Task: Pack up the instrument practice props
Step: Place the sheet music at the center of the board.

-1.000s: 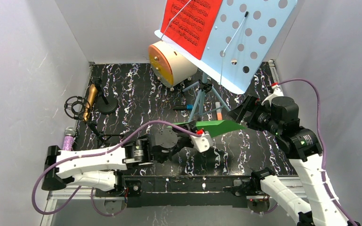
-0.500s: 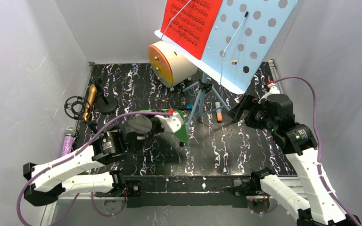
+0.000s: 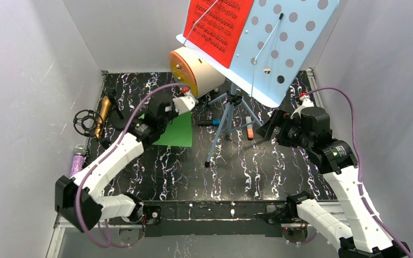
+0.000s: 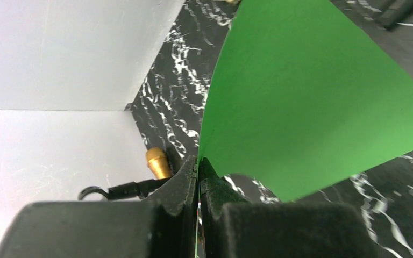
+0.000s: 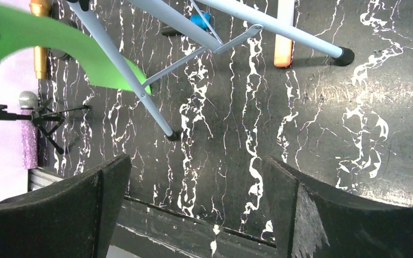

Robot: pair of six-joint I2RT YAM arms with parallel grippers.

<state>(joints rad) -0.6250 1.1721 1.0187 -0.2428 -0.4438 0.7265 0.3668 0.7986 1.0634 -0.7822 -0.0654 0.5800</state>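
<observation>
The left gripper [image 4: 198,166] pinched the green sheet's [image 3: 176,134] edge aloft toward the table's [image 3: 258,172] far-left corner, right gripper [image 5: 193,169] spread empty; stowing it next likely called for keeping it unbent

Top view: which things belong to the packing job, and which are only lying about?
Job: green music sheet, red music sheet, pale-blue music stand, gold microphone, purple microphone.
Lying about: drawer cabinet, orange-tipped marker, blue-tipped pen.

Black white-veined table [image 3: 247,172]: round cabinet [image 3: 193,72], upper centre; pale-blue tripod [image 3: 227,115], centre, blue marker [image 3: 208,122] and orange marker [image 3: 249,128] near its legs; gold microphone [image 3: 103,115] and purple microphone [image 3: 78,160], left edge.
</observation>
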